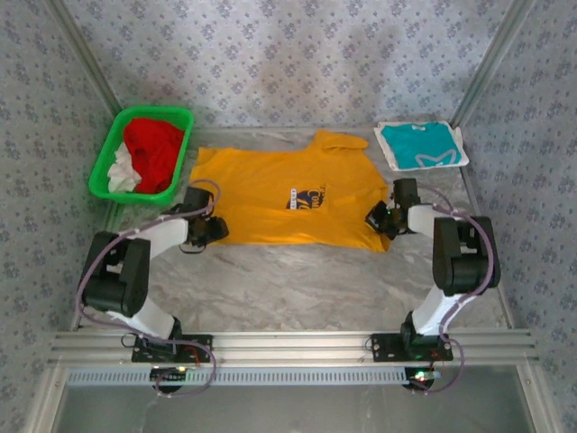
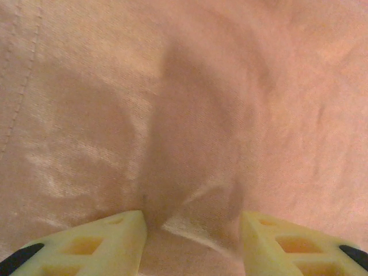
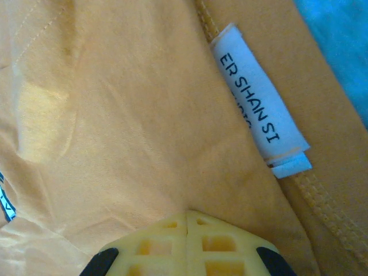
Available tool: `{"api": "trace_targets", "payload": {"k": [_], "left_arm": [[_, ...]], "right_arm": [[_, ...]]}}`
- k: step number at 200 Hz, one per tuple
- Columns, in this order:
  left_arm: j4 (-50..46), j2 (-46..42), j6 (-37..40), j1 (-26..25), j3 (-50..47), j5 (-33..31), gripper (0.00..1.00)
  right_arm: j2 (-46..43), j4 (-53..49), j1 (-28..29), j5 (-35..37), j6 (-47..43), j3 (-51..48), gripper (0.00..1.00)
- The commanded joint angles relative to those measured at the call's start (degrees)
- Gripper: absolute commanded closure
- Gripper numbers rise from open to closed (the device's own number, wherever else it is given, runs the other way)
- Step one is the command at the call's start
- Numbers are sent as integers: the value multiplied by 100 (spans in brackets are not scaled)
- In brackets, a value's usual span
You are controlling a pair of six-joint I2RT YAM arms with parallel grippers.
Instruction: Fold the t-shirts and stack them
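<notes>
A yellow-orange t-shirt [image 1: 270, 194] with a dark blue chest print lies spread flat on the table. My left gripper [image 1: 215, 227] sits at its near left corner. In the left wrist view, its fingers [image 2: 115, 236] stand part way apart with the cloth [image 2: 195, 213] lying loose between them. My right gripper [image 1: 379, 219] is at the shirt's near right edge. Its fingers [image 3: 188, 215] are pressed together where the cloth's creases meet, close to a white label [image 3: 259, 103]. A folded teal t-shirt [image 1: 419, 144] lies at the back right.
A green plastic basket [image 1: 153, 110] at the back left holds red cloth [image 1: 153, 149] and white cloth [image 1: 120, 176]. Marbled table surface [image 1: 297, 280] stretches between the shirt and the arm bases. Patterned walls close in the back and sides.
</notes>
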Motion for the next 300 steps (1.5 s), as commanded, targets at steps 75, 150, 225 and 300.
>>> {"api": "trace_targets", "payload": {"k": [75, 150, 225, 300], "left_arm": [[-2848, -2292, -900, -1200, -1033, -670, 49], [-1792, -1708, 229, 240, 944, 22, 37], [-2569, 1316, 1206, 595, 4365, -362, 35], [-2502, 2008, 1145, 578, 4836, -153, 35]], "right_arm": [[-2730, -1927, -59, 893, 188, -1545, 100], [-2010, -1670, -249, 845, -263, 622, 83], [281, -1590, -268, -81, -614, 3101, 70], [2469, -1538, -394, -193, -80, 4682, 60]]}}
